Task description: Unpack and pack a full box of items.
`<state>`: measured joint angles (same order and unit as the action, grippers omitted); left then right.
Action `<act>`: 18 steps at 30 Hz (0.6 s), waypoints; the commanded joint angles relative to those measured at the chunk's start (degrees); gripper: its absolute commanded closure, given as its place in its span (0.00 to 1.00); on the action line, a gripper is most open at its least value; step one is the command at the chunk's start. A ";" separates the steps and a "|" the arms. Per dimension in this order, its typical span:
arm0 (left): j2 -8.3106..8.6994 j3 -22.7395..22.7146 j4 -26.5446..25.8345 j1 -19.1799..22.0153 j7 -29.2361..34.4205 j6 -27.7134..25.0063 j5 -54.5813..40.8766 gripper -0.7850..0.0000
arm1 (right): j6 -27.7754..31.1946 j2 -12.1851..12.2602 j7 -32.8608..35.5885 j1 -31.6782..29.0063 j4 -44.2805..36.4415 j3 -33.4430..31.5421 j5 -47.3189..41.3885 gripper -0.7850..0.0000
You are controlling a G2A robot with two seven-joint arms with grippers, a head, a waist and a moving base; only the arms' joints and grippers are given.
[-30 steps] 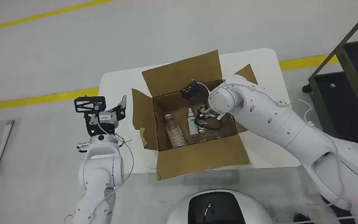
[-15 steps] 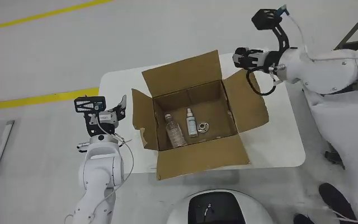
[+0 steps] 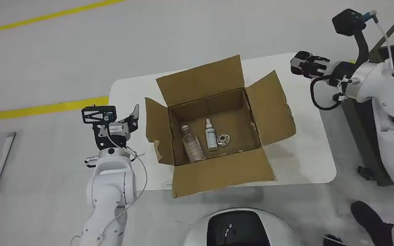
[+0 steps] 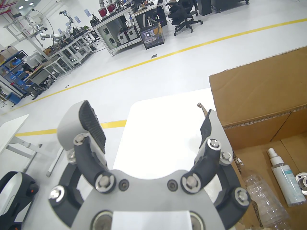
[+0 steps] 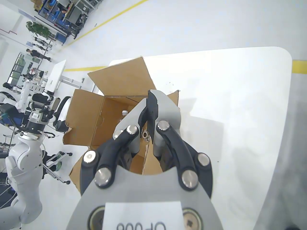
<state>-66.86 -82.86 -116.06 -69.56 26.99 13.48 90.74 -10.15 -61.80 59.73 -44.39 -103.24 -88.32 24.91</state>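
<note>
Bottle (image 3: 192, 146), clear crinkly plastic, in brown cardboard box (image 3: 203, 80) | likely light, crushable, grip mid-body | left gripper (image 4: 148, 116) wide | right gripper (image 5: 149, 104) closed

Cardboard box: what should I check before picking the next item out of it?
1. Brown cardboard box flaps folded out, opening unobstructed: ok.
2. Clear plastic bottle, white spray bottle and small round metal part lie on its floor, uncovered: ok.
3. Left gripper beside the box, jaws open: ok.
4. Right gripper away from the box, near the far corner of the white table: ok.
5. Right jaws ready to grasp: not ok, shut.
</note>
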 commanded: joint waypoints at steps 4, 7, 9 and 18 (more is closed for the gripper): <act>0.00 0.00 0.00 0.00 0.00 0.00 0.00 0.00 | 3.91 0.45 -5.53 -4.46 -0.39 -1.95 3.26 1.00; 0.00 0.00 0.00 0.00 0.00 0.00 0.00 0.00 | 7.61 0.77 -12.53 -8.58 -1.39 -4.87 5.84 1.00; 0.00 0.00 0.00 0.00 0.00 0.00 0.00 0.00 | 10.02 1.05 -16.94 -12.17 -1.26 -6.70 9.93 1.00; 0.00 0.00 0.00 0.00 0.00 0.00 0.00 0.00 | 12.96 0.68 -29.18 -24.74 2.66 -5.77 13.99 1.00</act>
<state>-66.86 -82.86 -116.06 -69.56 26.99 13.48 90.74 2.77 -61.03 30.90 -68.69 -100.88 -94.76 39.42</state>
